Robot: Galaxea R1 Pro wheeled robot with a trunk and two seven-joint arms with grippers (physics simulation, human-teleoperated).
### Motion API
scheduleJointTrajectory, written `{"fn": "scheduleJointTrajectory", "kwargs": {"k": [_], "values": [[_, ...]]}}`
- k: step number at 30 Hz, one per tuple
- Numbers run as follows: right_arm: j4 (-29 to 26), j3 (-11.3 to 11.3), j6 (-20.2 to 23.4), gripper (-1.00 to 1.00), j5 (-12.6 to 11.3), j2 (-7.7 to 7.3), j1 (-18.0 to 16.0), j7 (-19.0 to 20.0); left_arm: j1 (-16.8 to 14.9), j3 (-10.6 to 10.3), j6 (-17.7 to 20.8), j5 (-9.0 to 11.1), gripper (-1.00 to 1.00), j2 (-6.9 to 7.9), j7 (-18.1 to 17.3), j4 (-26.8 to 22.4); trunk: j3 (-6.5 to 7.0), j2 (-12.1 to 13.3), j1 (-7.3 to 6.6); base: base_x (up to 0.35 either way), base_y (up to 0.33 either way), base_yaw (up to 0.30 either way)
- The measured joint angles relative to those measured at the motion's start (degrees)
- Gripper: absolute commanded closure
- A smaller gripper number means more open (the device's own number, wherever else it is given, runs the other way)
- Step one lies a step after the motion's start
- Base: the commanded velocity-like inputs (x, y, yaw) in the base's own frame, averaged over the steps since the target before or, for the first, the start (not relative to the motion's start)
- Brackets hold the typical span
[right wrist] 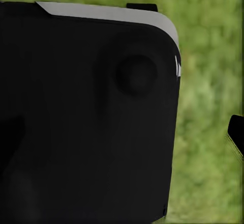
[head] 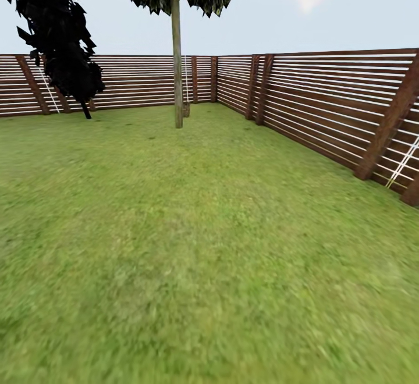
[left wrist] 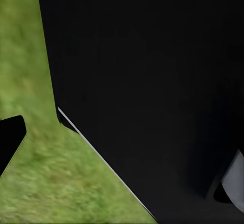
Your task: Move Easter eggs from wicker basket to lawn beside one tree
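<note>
Head view: wide flat bright green grass lawn point(head: 192, 244), blurred lower frame, likely base in transit. Brown horizontal-slat wooden fence point(head: 337, 105) bounds upper frame. Thin-trunked tree with green leafy crown point(head: 176, 52) upper centre; dark black-leaved tree point(head: 55, 29) upper left. Eggs, basket: whereabouts unknown to me. Wrist cameras face smooth matte black robot body point(left wrist: 152, 81) over grass, arms presumably tucked for travel. My pincers: cannot tell if open or closed.
</note>
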Motion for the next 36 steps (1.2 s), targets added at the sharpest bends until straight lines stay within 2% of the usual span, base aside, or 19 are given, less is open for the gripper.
{"fn": "scheduleJointTrajectory", "kwargs": {"k": [36], "values": [[0.0, 0.0, 0.0, -1.0, -0.2, -0.11, 0.0, -0.3, 0.0, 0.0, 0.0, 0.0, -1.0, 0.0, 0.0, 0.0, 0.0, 0.0, 0.0, 0.343, 0.0, 0.0]]}}
